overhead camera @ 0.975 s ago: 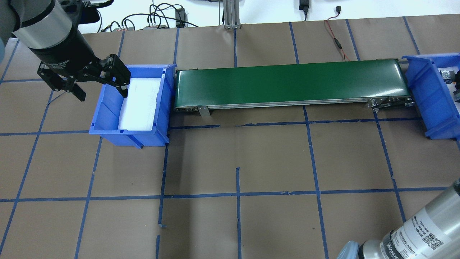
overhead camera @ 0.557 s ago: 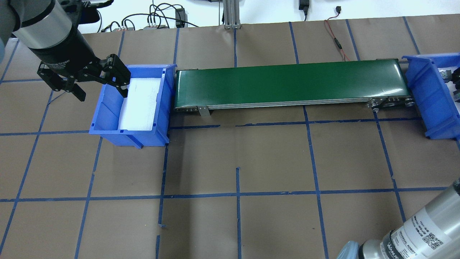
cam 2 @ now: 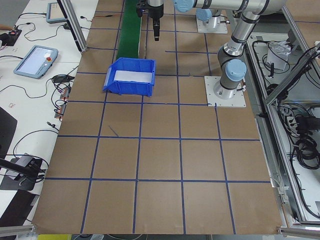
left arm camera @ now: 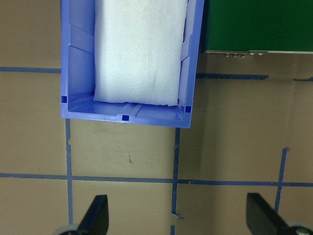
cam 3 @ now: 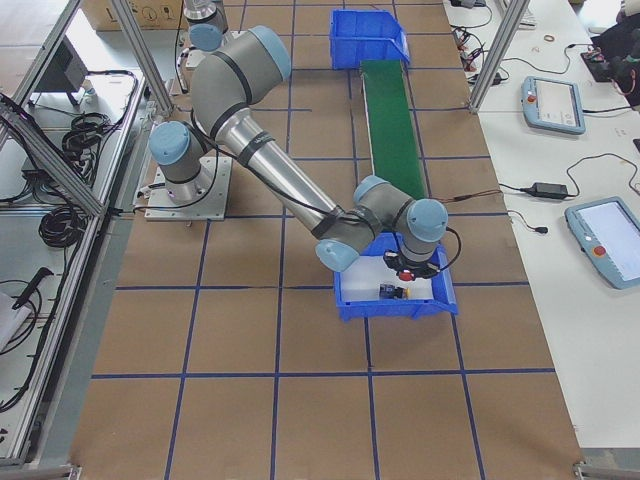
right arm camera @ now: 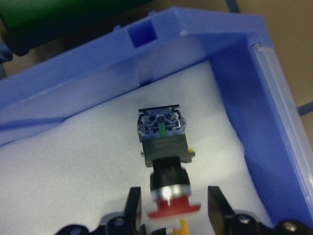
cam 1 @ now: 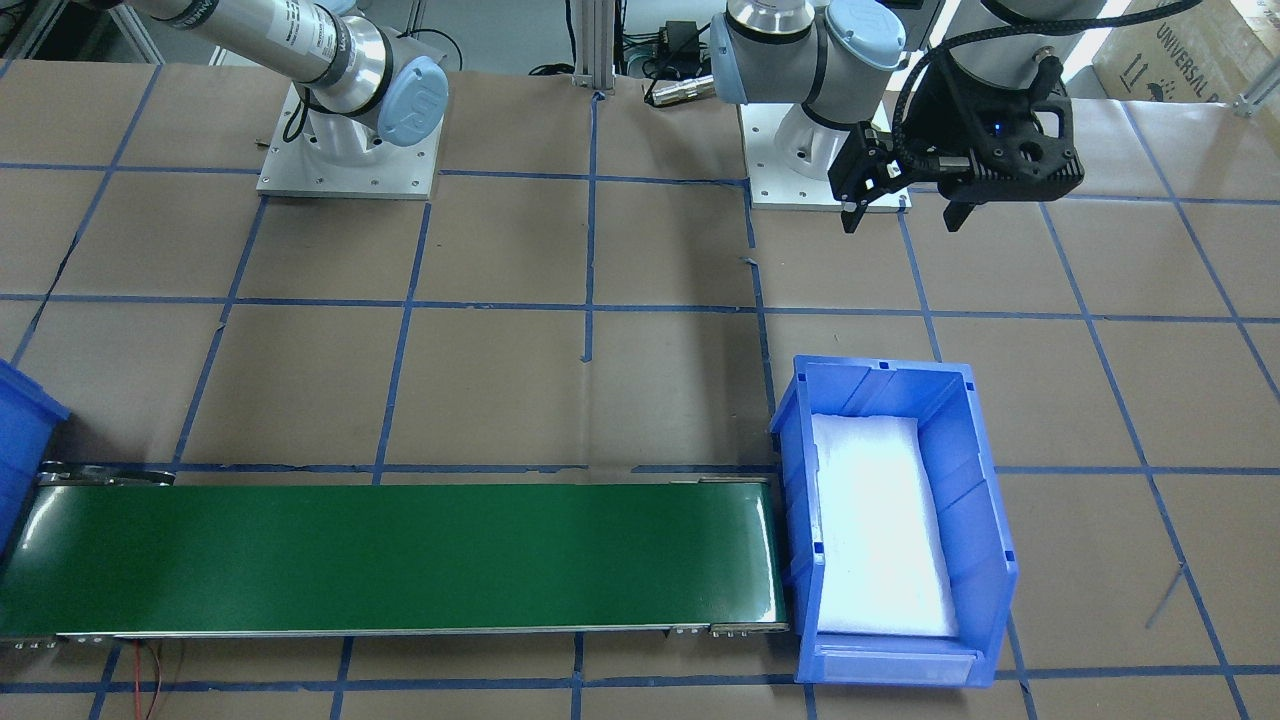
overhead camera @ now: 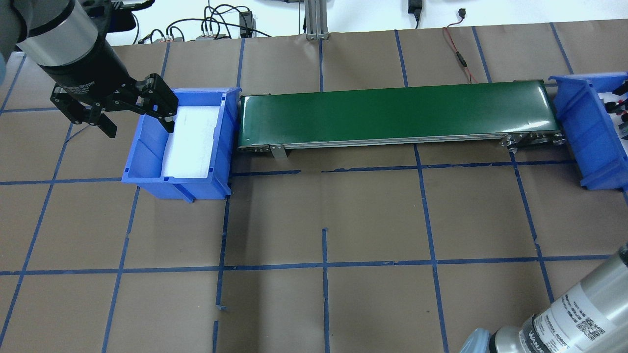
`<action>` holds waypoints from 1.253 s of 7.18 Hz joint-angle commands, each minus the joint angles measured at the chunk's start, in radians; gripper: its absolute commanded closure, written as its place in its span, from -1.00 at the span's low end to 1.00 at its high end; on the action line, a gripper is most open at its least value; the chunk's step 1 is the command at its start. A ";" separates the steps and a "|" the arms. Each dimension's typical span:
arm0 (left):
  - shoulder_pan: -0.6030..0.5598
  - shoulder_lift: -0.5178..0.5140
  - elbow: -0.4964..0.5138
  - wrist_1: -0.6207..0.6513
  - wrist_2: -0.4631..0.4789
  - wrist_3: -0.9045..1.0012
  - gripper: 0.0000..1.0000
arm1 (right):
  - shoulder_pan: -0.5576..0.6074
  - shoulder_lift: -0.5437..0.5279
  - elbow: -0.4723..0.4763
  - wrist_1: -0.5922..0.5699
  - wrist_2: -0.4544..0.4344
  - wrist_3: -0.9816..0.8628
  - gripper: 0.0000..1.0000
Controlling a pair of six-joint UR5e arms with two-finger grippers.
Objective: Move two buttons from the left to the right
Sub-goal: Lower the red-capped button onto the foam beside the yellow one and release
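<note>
Here, right gripper [right arm camera: 173, 192] parted astride red-capped button [right arm camera: 164, 142]; risk of slipping off rounded cap on closing; left gripper [overhead camera: 139, 128] wide, empty.

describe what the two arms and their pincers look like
The left arm and right arm are silver tubes with grey joints and light-blue caps. The right arm carries a printed label with a QR code. The left pincer and right pincer are black with two fingers each; a black cable loops at the left wrist.
</note>
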 commanded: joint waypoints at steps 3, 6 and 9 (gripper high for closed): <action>-0.001 0.000 -0.001 0.000 -0.001 0.001 -1.00 | 0.000 -0.096 0.006 -0.008 0.027 0.017 -0.99; -0.001 0.000 -0.001 0.000 -0.001 -0.001 -1.00 | 0.003 -0.242 0.098 0.006 0.036 0.314 -1.00; -0.003 0.000 -0.001 0.002 -0.001 -0.003 -1.00 | 0.032 -0.412 0.323 0.004 -0.076 0.703 -1.00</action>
